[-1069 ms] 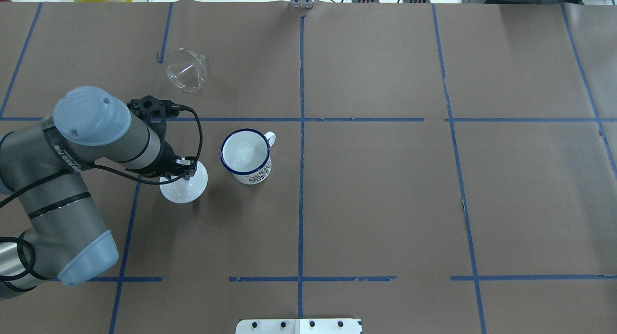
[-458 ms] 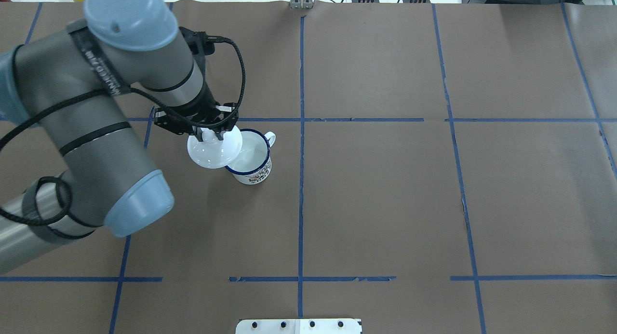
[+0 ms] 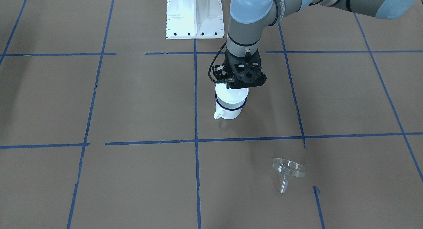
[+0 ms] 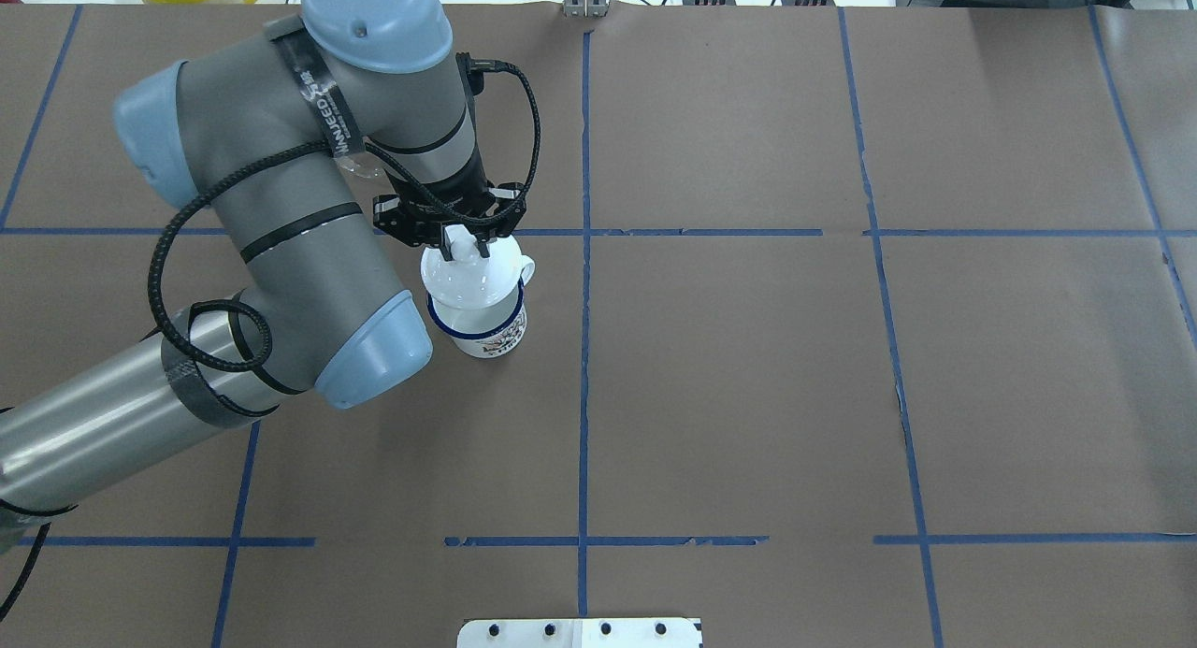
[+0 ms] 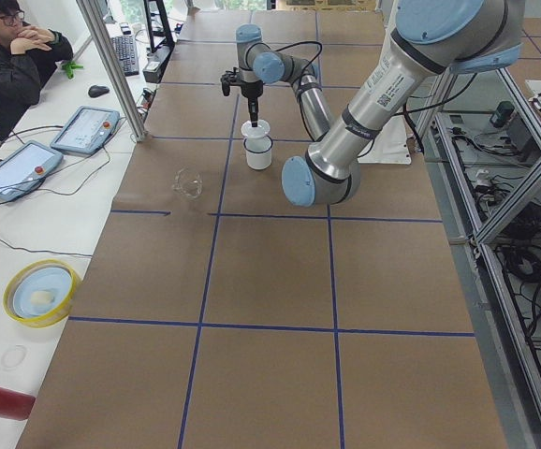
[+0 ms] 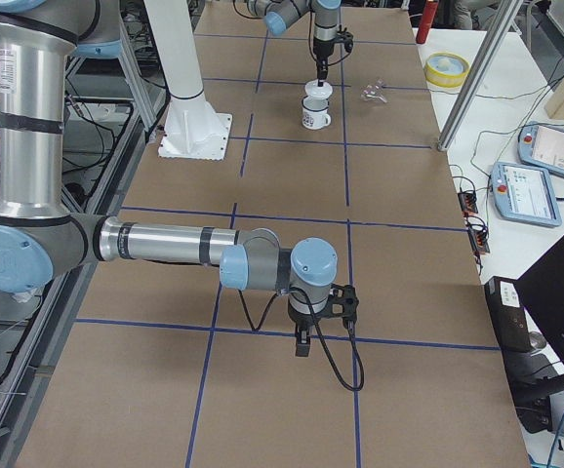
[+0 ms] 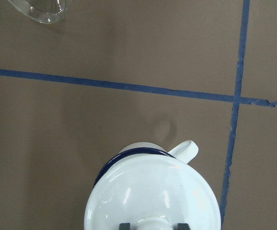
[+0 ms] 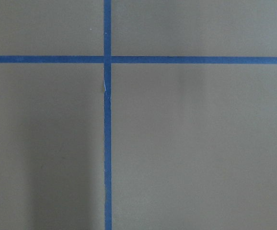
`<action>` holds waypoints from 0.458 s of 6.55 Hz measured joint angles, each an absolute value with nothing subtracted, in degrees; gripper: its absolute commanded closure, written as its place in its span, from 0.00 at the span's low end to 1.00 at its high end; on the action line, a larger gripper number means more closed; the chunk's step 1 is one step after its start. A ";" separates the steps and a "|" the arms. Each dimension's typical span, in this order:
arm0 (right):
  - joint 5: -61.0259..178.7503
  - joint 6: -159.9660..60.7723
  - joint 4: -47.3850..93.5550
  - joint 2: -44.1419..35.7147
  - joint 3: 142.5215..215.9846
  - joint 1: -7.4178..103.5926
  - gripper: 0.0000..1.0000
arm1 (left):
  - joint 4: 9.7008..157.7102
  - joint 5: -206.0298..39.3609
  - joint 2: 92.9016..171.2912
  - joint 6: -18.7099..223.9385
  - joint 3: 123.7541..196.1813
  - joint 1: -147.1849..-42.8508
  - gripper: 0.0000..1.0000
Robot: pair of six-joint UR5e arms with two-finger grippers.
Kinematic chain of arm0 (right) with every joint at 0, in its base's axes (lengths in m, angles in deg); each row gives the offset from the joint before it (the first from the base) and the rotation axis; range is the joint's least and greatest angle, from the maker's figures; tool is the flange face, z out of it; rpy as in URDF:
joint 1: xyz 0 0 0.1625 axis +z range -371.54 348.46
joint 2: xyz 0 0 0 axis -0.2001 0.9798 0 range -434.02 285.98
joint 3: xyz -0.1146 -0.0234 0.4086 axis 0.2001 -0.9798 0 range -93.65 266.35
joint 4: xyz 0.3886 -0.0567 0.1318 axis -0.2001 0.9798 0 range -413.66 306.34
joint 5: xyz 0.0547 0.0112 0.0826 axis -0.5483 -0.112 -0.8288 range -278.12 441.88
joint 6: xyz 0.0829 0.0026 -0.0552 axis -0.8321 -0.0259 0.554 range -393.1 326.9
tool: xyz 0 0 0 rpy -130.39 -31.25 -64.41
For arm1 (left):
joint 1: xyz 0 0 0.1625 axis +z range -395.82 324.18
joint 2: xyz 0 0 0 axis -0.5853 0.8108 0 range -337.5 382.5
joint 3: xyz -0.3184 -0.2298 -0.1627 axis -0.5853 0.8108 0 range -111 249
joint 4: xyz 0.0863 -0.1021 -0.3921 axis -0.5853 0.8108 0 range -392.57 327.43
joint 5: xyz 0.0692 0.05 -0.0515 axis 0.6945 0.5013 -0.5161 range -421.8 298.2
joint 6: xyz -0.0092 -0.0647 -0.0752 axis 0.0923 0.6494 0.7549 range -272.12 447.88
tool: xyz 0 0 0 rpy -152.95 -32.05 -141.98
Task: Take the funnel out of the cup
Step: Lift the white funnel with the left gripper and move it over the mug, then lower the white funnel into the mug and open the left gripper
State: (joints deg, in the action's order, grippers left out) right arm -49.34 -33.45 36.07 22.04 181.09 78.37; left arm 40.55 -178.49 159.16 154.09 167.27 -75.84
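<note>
My left claw (image 4: 465,246) hangs over the white enamel mug with a dark blue rim (image 3: 229,112), clamped on the knob of a round white lid (image 4: 463,279) that hovers above the mug's mouth. The small transparent cone-shaped funnel (image 3: 288,169) lies on the table, well apart on the claw's far side, already out of the mug. I judge it light, stiff and slick, best pinched across its rim.

White knobbed lid (image 4: 470,276), blue-taped brown table (image 4: 748,396)

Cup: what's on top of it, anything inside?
A white knobbed lid hovers above the cup's mouth, held by its knob in the left gripper. The lid hides the inside. The funnel lies apart on the table.
</note>
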 measured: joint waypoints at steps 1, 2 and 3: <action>-49.34 -33.45 36.08 22.04 181.09 78.37 0.00 | 41.84 -178.46 158.95 154.19 165.88 -75.70 1.00; -49.34 -33.45 36.07 22.04 181.09 78.37 0.00 | 42.80 -178.44 158.48 154.26 165.23 -75.63 1.00; -49.34 -33.45 36.07 22.04 181.09 78.37 0.00 | 43.61 -178.44 157.97 154.33 165.07 -75.29 1.00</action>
State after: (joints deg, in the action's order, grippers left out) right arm -49.34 -33.45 36.07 22.04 181.09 78.37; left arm 43.61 -178.44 157.97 154.33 165.07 -75.29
